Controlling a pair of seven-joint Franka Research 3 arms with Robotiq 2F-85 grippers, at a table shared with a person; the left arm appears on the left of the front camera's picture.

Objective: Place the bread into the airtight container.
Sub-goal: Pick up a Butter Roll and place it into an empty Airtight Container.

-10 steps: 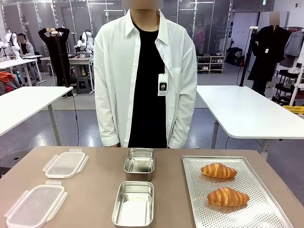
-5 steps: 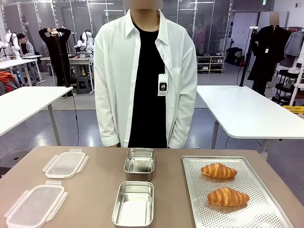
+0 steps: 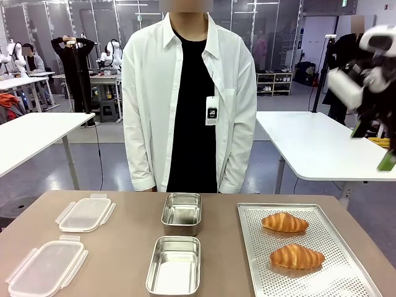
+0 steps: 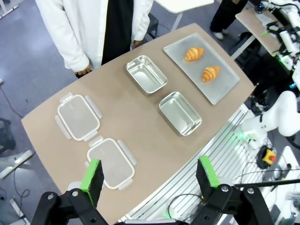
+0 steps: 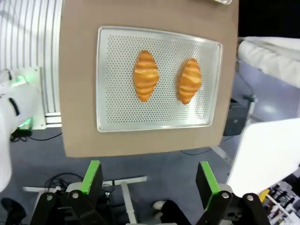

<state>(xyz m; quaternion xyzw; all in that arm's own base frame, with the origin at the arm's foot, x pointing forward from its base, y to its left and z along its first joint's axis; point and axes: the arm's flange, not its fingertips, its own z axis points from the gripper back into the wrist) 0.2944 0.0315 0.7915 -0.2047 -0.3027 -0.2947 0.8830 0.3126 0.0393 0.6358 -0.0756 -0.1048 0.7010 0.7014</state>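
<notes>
Steel-grey and perforated, the tray [image 3: 328, 278] lies flat on the right part of the brown bench [image 3: 124, 247], and the bread sits on it: two golden croissants, the far croissant [image 3: 284, 222] and the near croissant [image 3: 296, 256], lying side by side but apart, with neither touching the tray's rim. To the left of the tray, along the middle of the bench, two rectangular metal containers stand one behind the other, the far container [image 3: 182, 213] and the near container [image 3: 174, 266]. Both are uncovered and show bare metal inside. Farther left lie two translucent plastic lids with clip flaps, the far lid [image 3: 85, 214] and the near lid [image 3: 46, 267], flat on the bench and well apart from the containers. A person [image 3: 189, 93] in a white shirt over a black top stands at the far edge, arms hanging down. The right tool [image 3: 372, 145] hangs high at the upper right of the front view, blurred, well above the tray. Its own wrist view looks straight down on the tray and both croissants, and its green-padded fingers [image 5: 91, 177] are spread wide with nothing between them. The left tool [image 4: 149, 177] hangs high over the bench's near left corner — its jaws are also wide apart and it holds nothing.
</notes>
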